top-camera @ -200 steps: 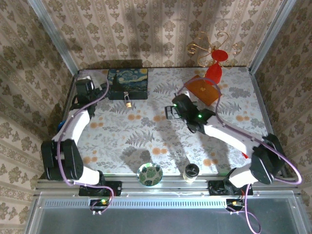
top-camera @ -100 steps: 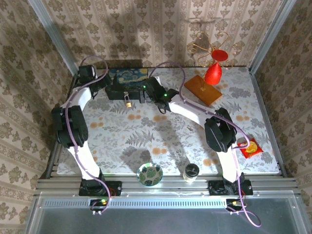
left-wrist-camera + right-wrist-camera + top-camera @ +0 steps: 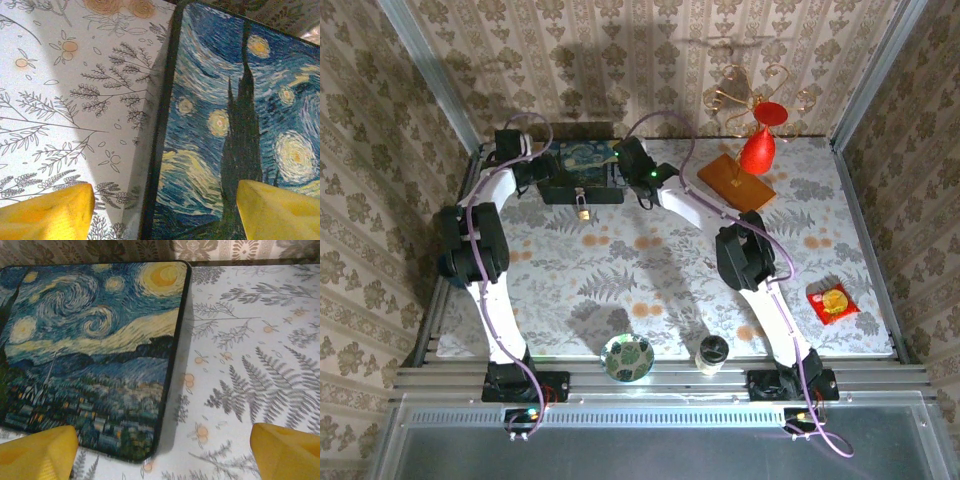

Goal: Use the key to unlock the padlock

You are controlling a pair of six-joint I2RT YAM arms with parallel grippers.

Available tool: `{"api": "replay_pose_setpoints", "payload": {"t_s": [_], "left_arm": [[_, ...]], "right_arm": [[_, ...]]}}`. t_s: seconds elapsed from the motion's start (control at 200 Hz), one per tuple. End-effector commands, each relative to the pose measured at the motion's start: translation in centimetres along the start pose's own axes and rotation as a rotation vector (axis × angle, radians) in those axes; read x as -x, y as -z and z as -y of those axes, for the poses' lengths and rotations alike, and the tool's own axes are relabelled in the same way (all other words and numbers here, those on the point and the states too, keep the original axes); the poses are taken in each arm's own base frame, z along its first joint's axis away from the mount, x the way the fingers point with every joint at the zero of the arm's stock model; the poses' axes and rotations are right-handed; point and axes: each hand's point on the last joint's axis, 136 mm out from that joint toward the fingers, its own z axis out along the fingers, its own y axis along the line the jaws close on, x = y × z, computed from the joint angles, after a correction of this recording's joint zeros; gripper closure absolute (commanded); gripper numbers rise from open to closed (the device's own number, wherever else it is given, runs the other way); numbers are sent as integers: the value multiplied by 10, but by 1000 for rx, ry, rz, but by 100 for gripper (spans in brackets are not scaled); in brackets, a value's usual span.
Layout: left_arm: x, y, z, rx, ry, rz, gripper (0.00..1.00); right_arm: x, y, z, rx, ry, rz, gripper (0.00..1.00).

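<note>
At either end of the painted box (image 3: 582, 158), your left gripper (image 3: 539, 168) and right gripper (image 3: 619, 172) have just arrived, both spread and empty. The padlock (image 3: 581, 207) hangs between them, just base-side, untouched, so unlocking hasn't begun.

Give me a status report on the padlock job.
Left fingers open, straddling box edge. Right fingers open, straddling opposite edge. Padlock hangs on box front, untouched.

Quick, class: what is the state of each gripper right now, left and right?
Left gripper: open, holding nothing, straddling the edge of the dark blue starry-painted box.
Right gripper: open, holding nothing.
</note>
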Motion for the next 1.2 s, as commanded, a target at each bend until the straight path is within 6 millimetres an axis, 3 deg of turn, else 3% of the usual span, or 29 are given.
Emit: {"api": "replay_pose_setpoints", "payload": {"t_s": [0.0,0.29,0.62,0.911,1.196], "left_arm": [[-9,-9,2,-1,-45,-46,26],[-21,-16,3,-4,-58,-76,29],[-49,-17,22,-50,-56,-115,41],[-77,4,48,-108,-24,-123,47],[-107,39,73,-111,-11,-111,49]], "right_arm": [[-2,-11,-5,13,-22,-25,9],[-23,-36,-15,64,-51,-67,13],[-34,-38,-37,183,-53,-109,34],[-44,-20,-46,172,18,-138,38],[-66,12,-25,134,-9,-157,39]]}}
